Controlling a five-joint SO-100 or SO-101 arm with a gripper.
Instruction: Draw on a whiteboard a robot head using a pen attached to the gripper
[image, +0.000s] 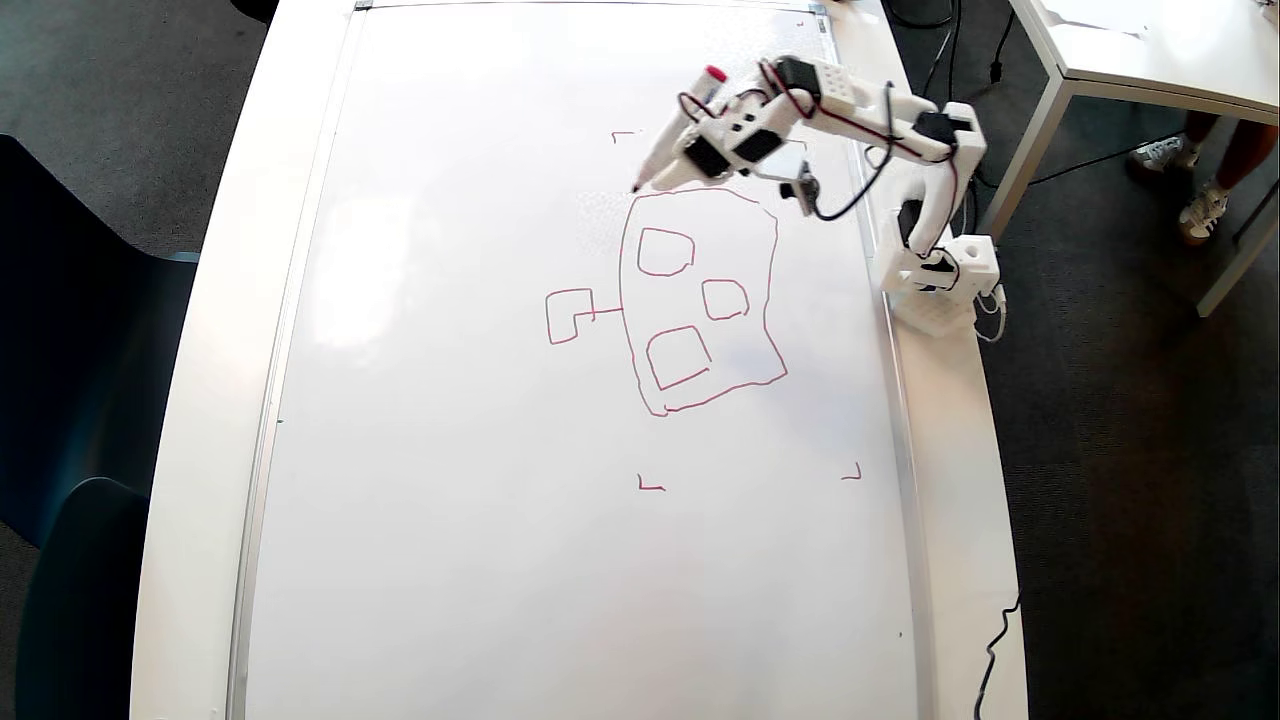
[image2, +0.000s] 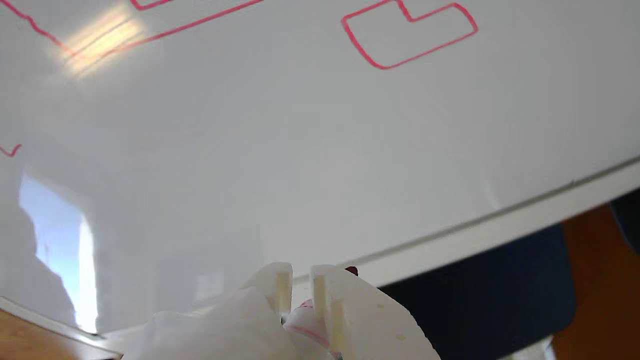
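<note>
End effector (image: 668, 160) is clamping the pen (image: 680, 130), jaws closed on its barrel. In the overhead view the pen is tilting, red cap end up and away, dark tip down at the whiteboard (image: 450, 450), sitting just beside the upper-left corner of the robot head (image: 700, 300); can't tell whether the tip is touching the surface.

Robot head is sitting in the upper right part of the board: wobbly closed outline, three small squares inside, a smaller square on a short stalk sticking out to its left. Red corner marks (image: 650, 485) are sitting around the drawing.

Arm is reaching in from its base (image: 940, 285) on the right edge of the tabletop (image: 200, 400).

Wrist view: two white fingers (image2: 330, 300) are showing at the bottom edge, nearly together, with a bit of the pen's red between them. The small stalk square (image2: 410, 35) is showing at top, board frame (image2: 500, 212) running diagonally, glare patches on the gloss.
</note>
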